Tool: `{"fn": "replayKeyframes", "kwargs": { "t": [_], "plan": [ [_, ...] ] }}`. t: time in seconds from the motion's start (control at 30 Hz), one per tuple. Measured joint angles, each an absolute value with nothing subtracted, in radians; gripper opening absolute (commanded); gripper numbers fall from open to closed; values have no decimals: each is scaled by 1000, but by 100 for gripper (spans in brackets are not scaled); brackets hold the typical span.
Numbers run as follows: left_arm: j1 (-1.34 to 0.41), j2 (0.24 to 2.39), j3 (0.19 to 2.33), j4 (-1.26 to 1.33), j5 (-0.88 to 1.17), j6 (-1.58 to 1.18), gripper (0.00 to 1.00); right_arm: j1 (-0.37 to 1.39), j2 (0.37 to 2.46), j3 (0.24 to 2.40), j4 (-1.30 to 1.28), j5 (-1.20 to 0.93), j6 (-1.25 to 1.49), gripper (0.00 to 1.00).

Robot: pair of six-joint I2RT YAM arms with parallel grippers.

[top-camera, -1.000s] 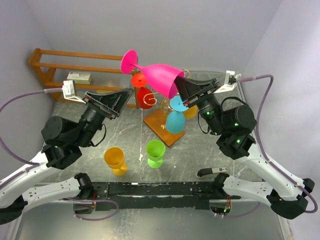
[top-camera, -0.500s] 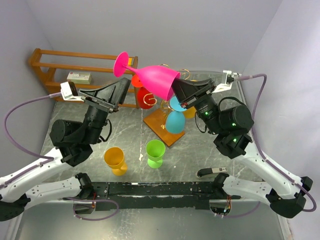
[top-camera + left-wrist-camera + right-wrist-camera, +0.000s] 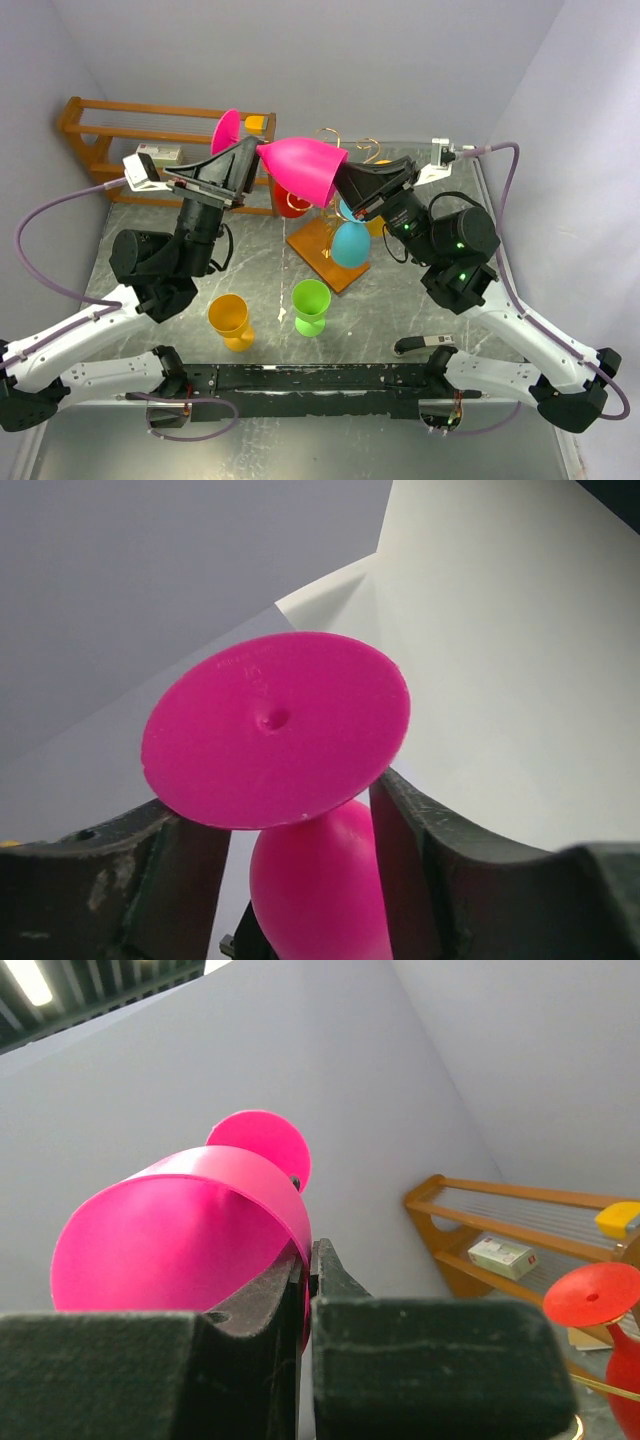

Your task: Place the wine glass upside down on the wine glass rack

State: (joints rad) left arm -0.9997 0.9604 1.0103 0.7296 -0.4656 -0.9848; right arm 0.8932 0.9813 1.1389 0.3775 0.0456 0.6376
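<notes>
One wine glass (image 3: 300, 168) lying horizontal, foot leftward, rim in right claw (image 3: 343, 192).

Pink wine glass (image 3: 300, 168) sideways over wire rack (image 3: 315, 255)

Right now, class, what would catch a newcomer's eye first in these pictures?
A big pink glass is held sideways in mid-air, its rim pinched by the right hand while the left hand straddles its stem. On the table below stands a gold wire rack hung with coloured glasses.
</notes>
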Motion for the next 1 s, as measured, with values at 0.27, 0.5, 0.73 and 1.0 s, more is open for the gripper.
{"fn": "replayKeyframes", "kwargs": {
  "t": [0.27,0.5,0.73,1.0],
  "plan": [
    [-1000,1001,1066,757,-467,-949,48,893,980,1140,385,-28,632,0],
    [-1001,1047,1124,777,-424,-908,17,893,959,1131,380,-64,621,0],
    [-1011,1047,1133,790,-370,-873,7,892,937,1115,350,-72,611,31],
    [-1008,1040,1201,762,-287,-696,7,894,882,1108,275,-52,565,64]
  ]
}}
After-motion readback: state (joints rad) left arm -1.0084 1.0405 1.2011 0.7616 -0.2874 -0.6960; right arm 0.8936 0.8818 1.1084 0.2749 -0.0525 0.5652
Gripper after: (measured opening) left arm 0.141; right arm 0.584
